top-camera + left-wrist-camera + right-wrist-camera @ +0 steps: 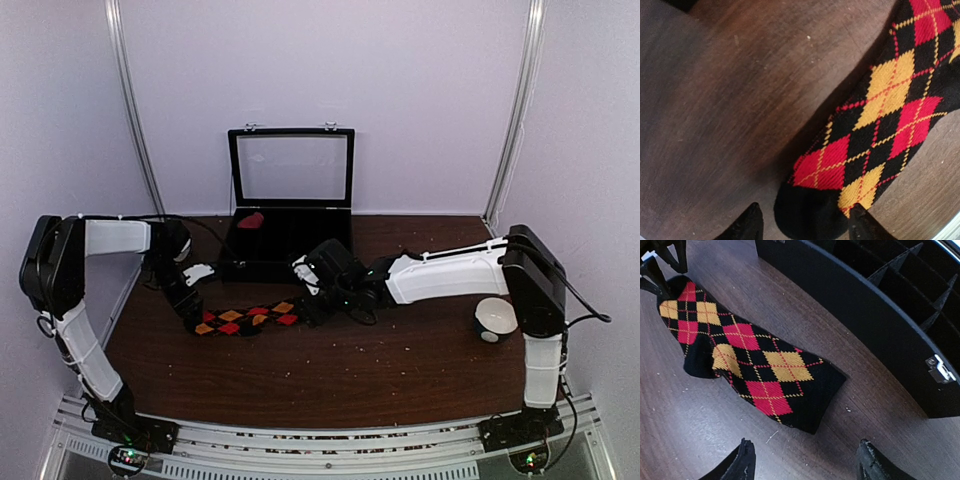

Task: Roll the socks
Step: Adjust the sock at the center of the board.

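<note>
The black argyle sock (pixel 247 318) with red and orange diamonds lies flat on the brown table between the two arms. My left gripper (pixel 807 224) is open, its fingertips to either side of the sock's black toe end (pixel 807 212), just above it. My right gripper (pixel 802 460) is open and empty, hovering just short of the sock's black cuff end (pixel 815 400). The left gripper's fingers (pixel 662 262) show at the far end in the right wrist view. A red-pink thing (pixel 250 220), perhaps the other sock, lies in the black box.
An open black box (pixel 285 245) with a glass lid and dividers stands at the back, close behind the sock; its wall (pixel 850 315) runs beside the right gripper. A white bowl (pixel 494 320) sits at the right. Crumbs dot the table.
</note>
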Robot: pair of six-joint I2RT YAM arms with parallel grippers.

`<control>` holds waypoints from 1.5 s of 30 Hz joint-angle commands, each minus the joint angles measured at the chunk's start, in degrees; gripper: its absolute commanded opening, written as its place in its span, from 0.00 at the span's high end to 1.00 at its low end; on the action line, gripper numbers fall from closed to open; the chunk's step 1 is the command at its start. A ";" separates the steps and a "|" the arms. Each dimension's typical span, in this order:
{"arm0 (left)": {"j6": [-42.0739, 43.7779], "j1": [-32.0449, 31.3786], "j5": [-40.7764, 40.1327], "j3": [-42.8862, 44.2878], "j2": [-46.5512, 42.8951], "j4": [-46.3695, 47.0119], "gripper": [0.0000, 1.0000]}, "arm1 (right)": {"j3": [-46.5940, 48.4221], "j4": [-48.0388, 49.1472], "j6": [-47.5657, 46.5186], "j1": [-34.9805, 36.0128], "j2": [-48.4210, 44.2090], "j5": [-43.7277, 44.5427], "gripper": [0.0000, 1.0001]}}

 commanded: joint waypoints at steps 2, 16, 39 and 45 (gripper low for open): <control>-0.55 0.49 3.13 1.90 2.74 -0.47 0.61 | 4.03 -1.54 -4.17 0.17 3.24 1.09 0.33; 5.35 -0.09 3.02 4.29 1.42 -2.35 0.90 | 8.77 -3.53 -6.23 0.16 11.09 -1.93 0.64; 10.28 -11.11 -0.16 7.77 -1.31 -7.74 0.89 | -0.58 2.33 0.06 0.95 1.29 -2.39 0.71; 11.42 -11.11 -0.80 7.50 -1.91 -8.48 0.89 | 12.77 -5.05 3.65 0.19 10.40 3.53 0.71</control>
